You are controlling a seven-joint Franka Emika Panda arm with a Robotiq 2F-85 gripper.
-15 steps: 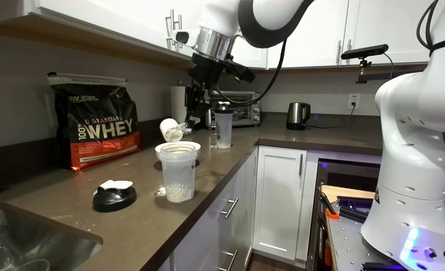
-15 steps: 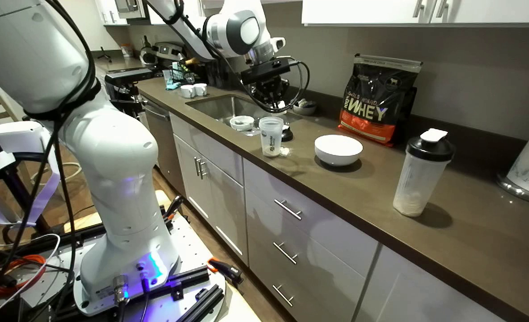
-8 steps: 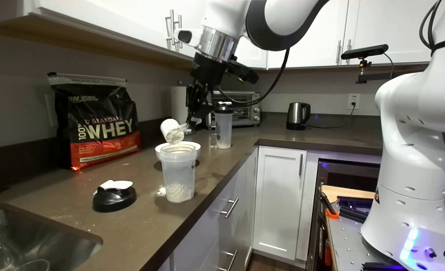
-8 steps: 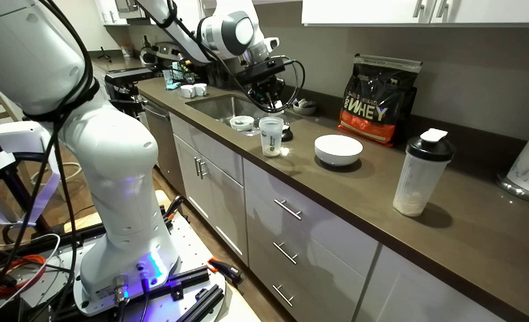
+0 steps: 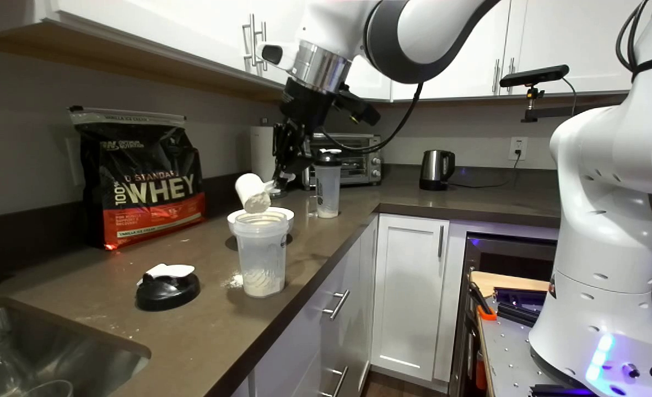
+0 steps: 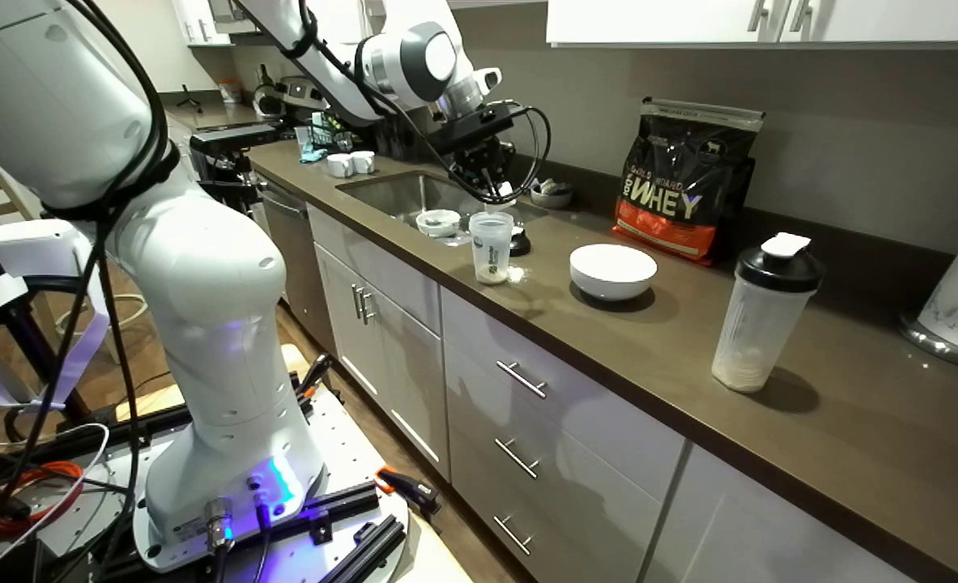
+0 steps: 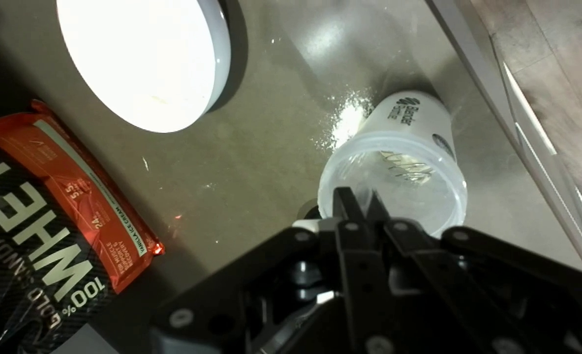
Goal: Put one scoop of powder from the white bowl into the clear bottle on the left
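Note:
The white bowl [image 6: 612, 275] sits on the counter. Left of it, in an exterior view, the clear bottle [image 6: 491, 247] stands upright without a lid, pale powder [image 5: 263, 282] in its bottom. My gripper [image 5: 279, 177] is shut on the handle of a small white scoop [image 5: 248, 187]. The scoop tips mouth-down close above the bottle's rim, powder still showing in its mouth. Whether it is fully over the opening I cannot tell. In the wrist view the fingertips [image 7: 342, 194] cross the bottle's mouth, with translucent plastic between them; the scoop's cup is mostly hidden there.
Spilled powder [image 7: 350, 118] lies beside the bottle. A black lid [image 5: 168, 292] with a white flip cap rests near the sink [image 5: 66, 353]. A lidded shaker [image 6: 762, 324] stands beyond the bowl. A whey bag [image 5: 144, 176] leans near the wall.
The gripper has stayed at about the same height with the scoop, which still sits close to the bottle's rim. The scoop's mouth tips further downward. Bowl and bottle stay in place.

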